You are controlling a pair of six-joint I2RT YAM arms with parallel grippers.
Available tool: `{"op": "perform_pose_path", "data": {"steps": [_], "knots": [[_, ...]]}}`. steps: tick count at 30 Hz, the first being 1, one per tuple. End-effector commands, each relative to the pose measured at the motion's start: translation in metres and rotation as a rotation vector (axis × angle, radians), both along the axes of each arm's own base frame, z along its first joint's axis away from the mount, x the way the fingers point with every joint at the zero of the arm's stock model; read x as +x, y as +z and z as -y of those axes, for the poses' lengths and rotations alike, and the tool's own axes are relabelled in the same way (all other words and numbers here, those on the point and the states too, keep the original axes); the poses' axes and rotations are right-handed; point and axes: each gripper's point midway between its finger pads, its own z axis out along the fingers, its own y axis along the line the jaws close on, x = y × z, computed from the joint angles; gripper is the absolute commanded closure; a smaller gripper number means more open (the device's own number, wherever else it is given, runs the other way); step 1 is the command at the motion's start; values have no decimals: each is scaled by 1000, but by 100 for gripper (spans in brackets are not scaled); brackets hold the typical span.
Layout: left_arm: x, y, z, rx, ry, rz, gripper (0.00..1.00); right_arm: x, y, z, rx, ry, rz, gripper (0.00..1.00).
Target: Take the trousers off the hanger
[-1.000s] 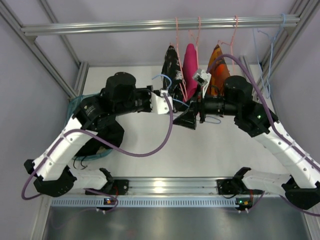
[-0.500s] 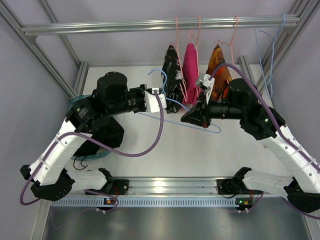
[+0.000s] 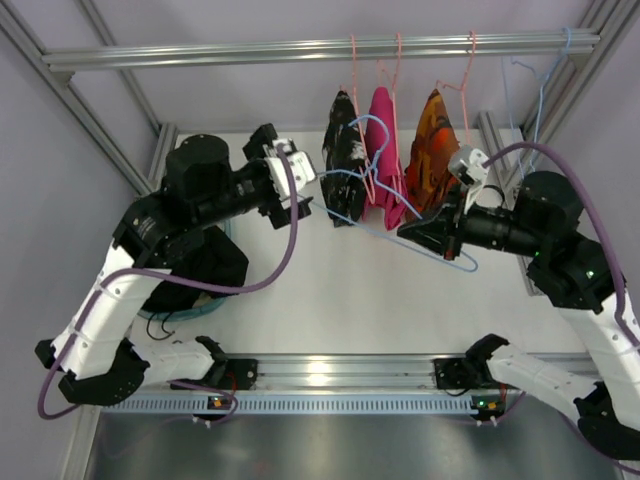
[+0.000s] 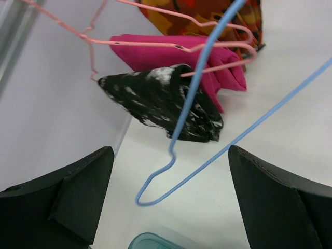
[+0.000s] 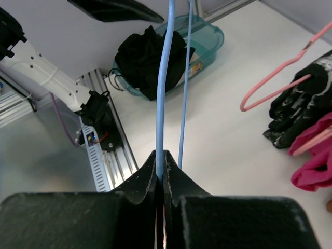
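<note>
Here, right gripper (image 5: 160, 170) with jaws pressed together on the thin blue wire of the hanger (image 5: 165, 78), held in the air just in front of the hung garments (image 3: 381, 150). Left gripper (image 4: 171, 174) with jaws wide apart, gripping nothing, a bend of the hanger between its fingers without contact. Trousers (image 5: 148, 57) off the hanger, piled in the teal bin (image 5: 213, 35) at the left, under the left arm.

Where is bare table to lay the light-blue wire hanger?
Free: white tabletop between the left arm and right arm, forward to the near metal rail. Crowded: the back, under the black speckled garment, pink garment and orange patterned garment; the left, teal plastic bin holding black trousers.
</note>
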Motion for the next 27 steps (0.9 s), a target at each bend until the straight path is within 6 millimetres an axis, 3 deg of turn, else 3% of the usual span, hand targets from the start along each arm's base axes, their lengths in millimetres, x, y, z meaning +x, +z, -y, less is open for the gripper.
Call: {"op": "perform_pose_path", "data": {"steps": [1, 7, 9, 11, 19, 22, 27], "knots": [[-2, 79, -22, -262, 83, 92, 2, -8, 31, 20, 63, -51, 84, 100], [11, 95, -38, -365, 154, 75, 2, -27, 78, 57, 160, -179, 227, 100], [14, 99, -40, -396, 163, 56, 2, -26, 84, 70, 162, -253, 258, 100], [19, 103, -42, -414, 181, 47, 2, -39, 93, 86, 182, -328, 312, 100], [32, 98, -29, -430, 174, -9, 2, -72, 126, 160, 146, -875, 533, 100], [35, 100, -23, -449, 162, -33, 2, -70, 113, 184, 81, -1065, 475, 100], [37, 102, -18, -482, 161, -65, 2, -58, 89, 196, 17, -1144, 369, 100]]}}
